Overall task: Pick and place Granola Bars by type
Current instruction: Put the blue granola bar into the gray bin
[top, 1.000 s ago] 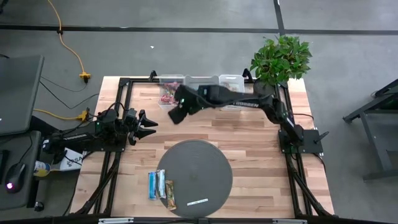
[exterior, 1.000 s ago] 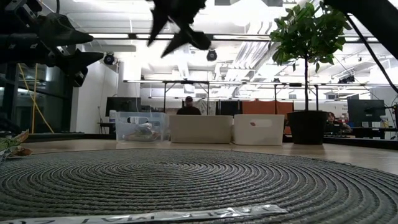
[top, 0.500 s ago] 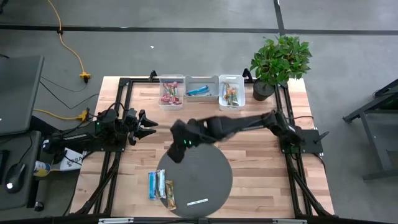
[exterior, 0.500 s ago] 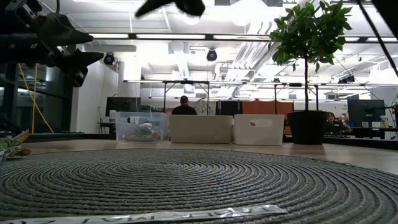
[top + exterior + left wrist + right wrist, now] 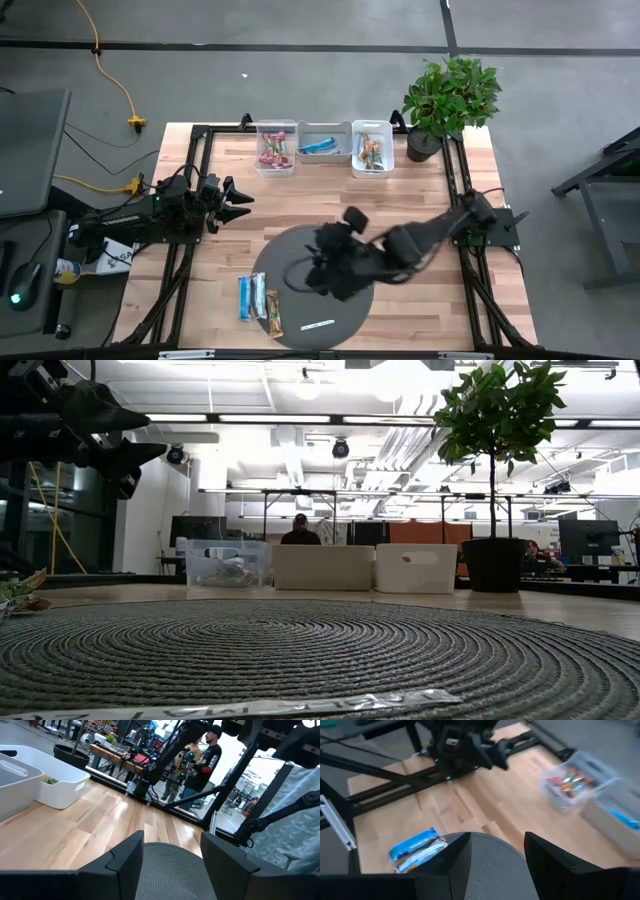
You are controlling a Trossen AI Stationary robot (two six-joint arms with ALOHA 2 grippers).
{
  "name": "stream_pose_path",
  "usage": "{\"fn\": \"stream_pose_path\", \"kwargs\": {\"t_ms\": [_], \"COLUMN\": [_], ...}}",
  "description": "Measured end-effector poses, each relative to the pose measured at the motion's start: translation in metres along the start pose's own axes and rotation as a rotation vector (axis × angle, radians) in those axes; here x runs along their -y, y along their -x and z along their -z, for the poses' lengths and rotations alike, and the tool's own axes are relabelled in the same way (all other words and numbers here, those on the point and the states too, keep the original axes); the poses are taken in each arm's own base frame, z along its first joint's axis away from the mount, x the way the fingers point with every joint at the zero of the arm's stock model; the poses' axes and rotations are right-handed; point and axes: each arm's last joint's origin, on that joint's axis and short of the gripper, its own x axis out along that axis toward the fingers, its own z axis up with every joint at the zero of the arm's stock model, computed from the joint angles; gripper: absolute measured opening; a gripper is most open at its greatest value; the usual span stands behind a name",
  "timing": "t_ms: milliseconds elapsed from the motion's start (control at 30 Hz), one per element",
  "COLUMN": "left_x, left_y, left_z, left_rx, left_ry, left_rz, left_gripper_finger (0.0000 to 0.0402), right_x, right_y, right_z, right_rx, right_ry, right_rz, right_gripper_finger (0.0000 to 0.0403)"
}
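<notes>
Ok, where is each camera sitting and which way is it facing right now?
High: overhead, straight down; both arms, round mat.
Low: table height, across the mat to three bins; left gripper upper left.
Left wrist: past its open fingers, mat and white bin.
Right wrist: past its open fingers, bars, left arm.
All share the mat.

The right arm reached high from the right side toward the desk's middle, its right gripper (image 5: 492, 852) empty with fingers (image 5: 457, 852) parted. The left arm waited at the left edge, left gripper (image 5: 236, 201) empty, fingers (image 5: 127, 857) spread apart.
</notes>
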Motion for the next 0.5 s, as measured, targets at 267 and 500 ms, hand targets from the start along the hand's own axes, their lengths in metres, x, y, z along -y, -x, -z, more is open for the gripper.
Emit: {"fn": "stream_pose_path", "kwargs": {"t_ms": [267,500], "left_x": [0.0,0.0], "left_y": [0.0,0.0], "left_z": [0.0,0.0], "left_rx": [0.001,0.003], "left_ry": [0.001,0.001], "left_rz": [0.0,0.0], "left_gripper_finger": [0.0193,0.0193], "right_x": [0.034,0.075], "right_y": [0.024,0.022], "right_z": [0.031,0.059], "right_rx": [0.071,0.243], "right_ry": [-0.133,-0.345], "right_rz": [0.044,-0.215], "right_gripper_finger": [0.0165,0.0165]}}
